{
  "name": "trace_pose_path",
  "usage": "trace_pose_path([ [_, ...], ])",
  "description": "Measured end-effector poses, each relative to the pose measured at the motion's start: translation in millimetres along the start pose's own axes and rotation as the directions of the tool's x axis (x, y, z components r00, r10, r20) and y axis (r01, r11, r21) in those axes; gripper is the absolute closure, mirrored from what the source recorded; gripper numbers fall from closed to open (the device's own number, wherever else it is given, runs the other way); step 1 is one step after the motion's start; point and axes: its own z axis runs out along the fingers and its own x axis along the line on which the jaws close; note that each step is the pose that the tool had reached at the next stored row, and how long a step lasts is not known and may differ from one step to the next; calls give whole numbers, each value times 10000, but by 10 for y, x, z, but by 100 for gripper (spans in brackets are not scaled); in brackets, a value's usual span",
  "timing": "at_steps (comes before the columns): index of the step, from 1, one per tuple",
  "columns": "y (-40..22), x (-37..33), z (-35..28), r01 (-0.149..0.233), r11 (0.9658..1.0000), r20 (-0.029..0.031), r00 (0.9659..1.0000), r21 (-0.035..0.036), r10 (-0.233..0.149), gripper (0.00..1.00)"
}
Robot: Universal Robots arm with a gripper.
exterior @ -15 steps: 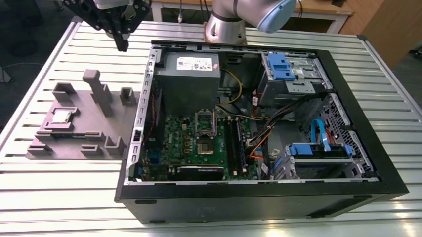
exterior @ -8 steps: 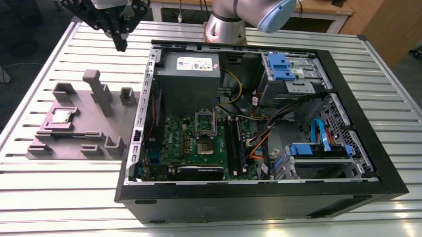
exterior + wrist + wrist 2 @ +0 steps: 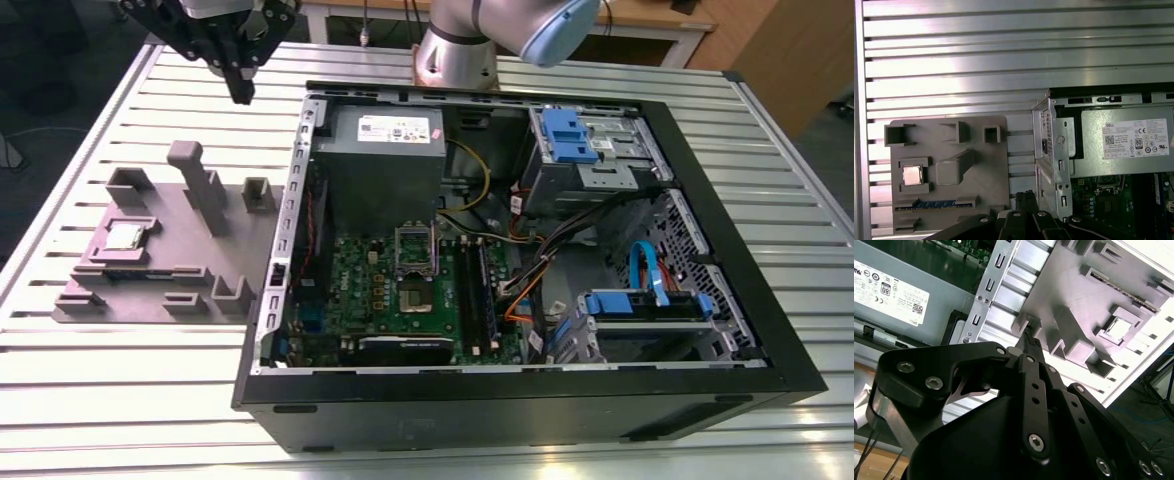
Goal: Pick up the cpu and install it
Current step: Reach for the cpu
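The cpu (image 3: 127, 235) is a small silver square lying in a recess of the grey-mauve tray (image 3: 150, 292) on the exterior view's left. Both wrist views show the cpu (image 3: 1118, 328) (image 3: 912, 175) in the same tray (image 3: 1064, 285) (image 3: 989, 170). My gripper (image 3: 242, 92) hangs high over the table behind the tray, near the case's back corner, well apart from the chip. Its black fingers (image 3: 1029, 342) are pressed together, shut on nothing. The open socket (image 3: 416, 262) sits on the green motherboard inside the case.
An open black computer case (image 3: 747, 250) lies on the slatted metal table (image 3: 107, 400). Inside are a grey power supply (image 3: 380, 150), blue drive brackets (image 3: 567, 135) and loose cables (image 3: 534, 290). Upright blocks (image 3: 200, 185) rise from the tray.
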Motion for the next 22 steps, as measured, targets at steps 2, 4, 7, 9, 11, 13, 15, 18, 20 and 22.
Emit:
trace_pose_path([
  [2, 0, 6, -1, 0, 10000, -1, 10000, 0, 0, 89],
  [4, -1, 12, -1, 0, 10000, 0, 10000, 0, 0, 89],
  [7, -1, 21, 0, 0, 10000, 0, 10000, 0, 0, 89],
  [9, -2, 27, -1, -1, 10000, -1, 10000, 0, 1, 89],
  [11, -2, 32, -1, 0, 10000, 0, 10000, 0, 0, 89],
  [13, -3, 36, -1, 0, 10000, 0, 10000, 0, 0, 89],
  [15, -3, 41, -1, -1, 10000, 0, 10000, 0, 1, 89],
  [18, -3, 47, -1, 0, 10000, 0, 10000, 0, 0, 89],
  [20, -4, 51, -2, 0, 10000, 0, 10000, 0, 0, 89],
  [22, -4, 54, -2, -1, 10000, 0, 10000, 0, 1, 89],
])
